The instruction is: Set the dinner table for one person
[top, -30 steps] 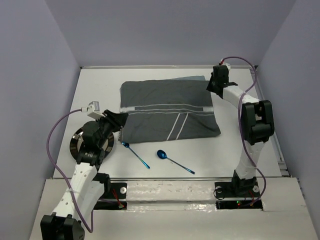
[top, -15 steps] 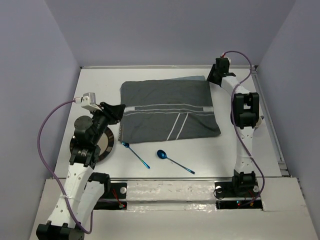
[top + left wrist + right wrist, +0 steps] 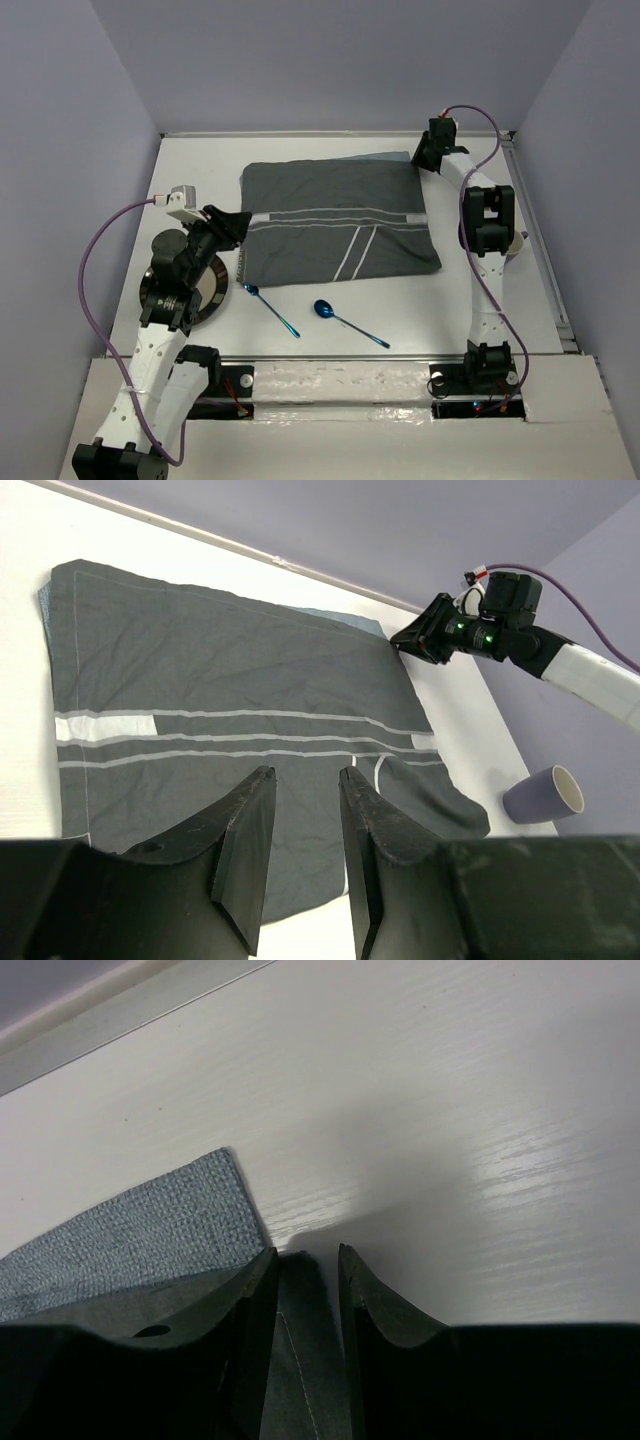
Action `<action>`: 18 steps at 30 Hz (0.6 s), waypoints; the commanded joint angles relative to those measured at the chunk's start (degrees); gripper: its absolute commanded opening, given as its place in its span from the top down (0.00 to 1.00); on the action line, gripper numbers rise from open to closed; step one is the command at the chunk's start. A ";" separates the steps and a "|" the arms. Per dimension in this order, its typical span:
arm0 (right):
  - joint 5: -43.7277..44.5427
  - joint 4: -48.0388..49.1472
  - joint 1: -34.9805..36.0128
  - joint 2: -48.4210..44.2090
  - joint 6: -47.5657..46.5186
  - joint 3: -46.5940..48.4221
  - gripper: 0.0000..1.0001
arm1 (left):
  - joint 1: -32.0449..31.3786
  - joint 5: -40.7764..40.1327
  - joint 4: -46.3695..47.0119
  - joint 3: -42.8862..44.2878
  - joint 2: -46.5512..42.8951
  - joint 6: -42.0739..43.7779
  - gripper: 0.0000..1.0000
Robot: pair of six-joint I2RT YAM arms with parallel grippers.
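left gripper (image 3: 305, 775) spread, empty, over mat (image 3: 220, 670) | right gripper (image 3: 302, 1252) spread astride mat's 1 o'clock corner (cloth between its fingertips) | dinner table (image 3: 450, 300)

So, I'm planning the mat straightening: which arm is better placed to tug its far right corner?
Right. The right fingers straddle that corner of the mat; the left fingers hang by its left edge, far off.

Two blue spoons (image 3: 272, 309) (image 3: 350, 325), one grey striped cloth (image 3: 330, 215), one purple cup (image 3: 543, 795), one dark plate (image 3: 215, 287), perhaps a second cloth (image 3: 150, 1230) beneath
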 commanded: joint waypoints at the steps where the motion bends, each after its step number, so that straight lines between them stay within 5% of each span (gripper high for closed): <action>1: -2.75 1.70 0.10 -1.25 1.30 -1.54 0.63 | -0.23 0.22 1.30 1.35 -0.26 0.95 0.58; 12: -3.19 4.69 0.10 -1.86 2.00 -2.51 0.98 | 0.03 -0.31 1.56 1.00 -0.34 0.78 0.58; 18: -2.32 9.69 0.10 -5.46 2.61 -6.90 1.00 | 0.38 0.04 1.65 1.00 -0.08 0.69 0.58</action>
